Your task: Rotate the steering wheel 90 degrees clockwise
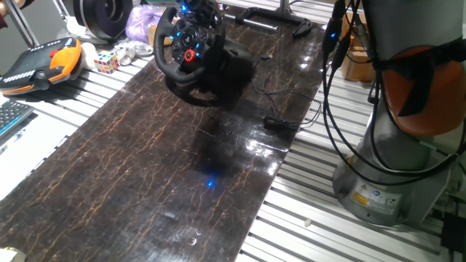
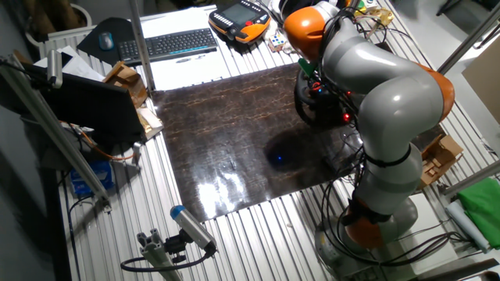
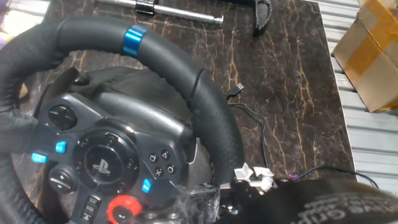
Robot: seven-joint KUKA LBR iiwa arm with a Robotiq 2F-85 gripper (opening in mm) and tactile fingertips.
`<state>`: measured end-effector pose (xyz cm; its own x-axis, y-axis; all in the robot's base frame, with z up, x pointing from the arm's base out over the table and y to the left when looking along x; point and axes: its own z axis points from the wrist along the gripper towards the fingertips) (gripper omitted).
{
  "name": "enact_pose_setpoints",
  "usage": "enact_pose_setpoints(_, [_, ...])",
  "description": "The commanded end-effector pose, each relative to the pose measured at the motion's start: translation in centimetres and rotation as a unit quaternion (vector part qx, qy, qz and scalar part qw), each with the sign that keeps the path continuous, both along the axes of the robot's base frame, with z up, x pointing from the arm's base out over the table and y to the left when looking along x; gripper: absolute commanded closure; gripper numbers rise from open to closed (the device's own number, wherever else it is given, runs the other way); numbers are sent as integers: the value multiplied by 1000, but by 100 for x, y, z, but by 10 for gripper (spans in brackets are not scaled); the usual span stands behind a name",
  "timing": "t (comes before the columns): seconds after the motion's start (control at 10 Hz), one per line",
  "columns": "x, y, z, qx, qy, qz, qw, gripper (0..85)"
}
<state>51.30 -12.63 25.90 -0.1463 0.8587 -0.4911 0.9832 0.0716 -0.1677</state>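
The claw (image 3: 249,199) is seen only as a dark blurry chunk at the bottom edge of the hand view, right up against the lower right of the steering wheel (image 3: 124,124) rim, so whether it's spread or pinching the rim can't really be told. The blue stripe (image 3: 134,41) on the rim is sat at the top, and the red knob (image 3: 126,206) is low on the hub. In one fixed view the wheel is found at the far end of the dark marbled worktop (image 1: 145,167), with a Rubik's cube (image 1: 105,61) and an orange pendant (image 1: 44,64) off to the left on the slatted bench.
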Motion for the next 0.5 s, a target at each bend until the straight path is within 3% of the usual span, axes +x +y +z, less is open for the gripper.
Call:
enact_pose_setpoints(0.0, [3, 8, -5, 2, 0, 0, 1000, 843])
enact_pose_setpoints(0.2, [4, 10, -6, 7, 2, 8, 1000, 843])
enact_pose_setpoints(0.4, [4, 10, -6, -4, 4, 15, 1000, 843])
